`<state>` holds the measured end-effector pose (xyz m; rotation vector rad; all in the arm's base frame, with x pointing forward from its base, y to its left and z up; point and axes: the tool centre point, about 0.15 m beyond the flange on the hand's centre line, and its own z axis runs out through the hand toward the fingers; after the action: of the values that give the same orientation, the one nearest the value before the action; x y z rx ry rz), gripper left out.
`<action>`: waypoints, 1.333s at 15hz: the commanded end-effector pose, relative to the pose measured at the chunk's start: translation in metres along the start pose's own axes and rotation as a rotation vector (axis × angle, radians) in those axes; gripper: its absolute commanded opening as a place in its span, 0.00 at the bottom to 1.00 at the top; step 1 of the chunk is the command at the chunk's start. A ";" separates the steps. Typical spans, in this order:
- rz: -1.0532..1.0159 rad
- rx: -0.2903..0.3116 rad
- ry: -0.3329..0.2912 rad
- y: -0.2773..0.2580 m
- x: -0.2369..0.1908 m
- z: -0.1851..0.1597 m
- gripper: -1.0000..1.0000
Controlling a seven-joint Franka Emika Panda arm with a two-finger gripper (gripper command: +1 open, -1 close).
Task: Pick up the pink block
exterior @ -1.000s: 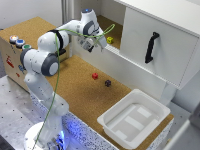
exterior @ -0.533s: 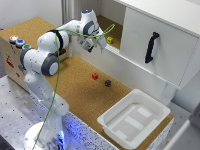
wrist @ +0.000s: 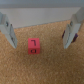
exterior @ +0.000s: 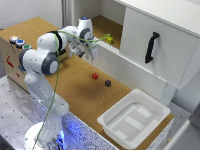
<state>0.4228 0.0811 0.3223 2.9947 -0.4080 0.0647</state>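
— Is any writing readable here?
— Only on the pink block (wrist: pixel 33 46): the wrist view shows a dark mark on its top face, perhaps an "L" or "J", too blurred to be sure.
— And in the exterior view?
— Nothing legible there.

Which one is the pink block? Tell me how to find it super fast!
Find the big white tray on the brown cork tabletop, then look across the cork toward the robot arm. Two tiny cubes sit apart there; the pink block is the reddish one, nearer the arm. Its neighbour, the dark purple cube, is much darker, and the yellow cube sits farther back.
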 end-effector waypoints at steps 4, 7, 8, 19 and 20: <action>-0.138 0.199 0.128 0.011 0.016 0.083 1.00; -0.166 0.219 0.157 0.003 0.034 0.097 1.00; -0.174 0.214 0.166 -0.001 0.039 0.098 1.00; -0.122 0.101 0.177 -0.030 0.081 0.114 1.00; -0.109 0.089 0.174 -0.031 0.084 0.115 1.00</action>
<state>0.4800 0.0740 0.2253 3.1315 -0.1577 0.4239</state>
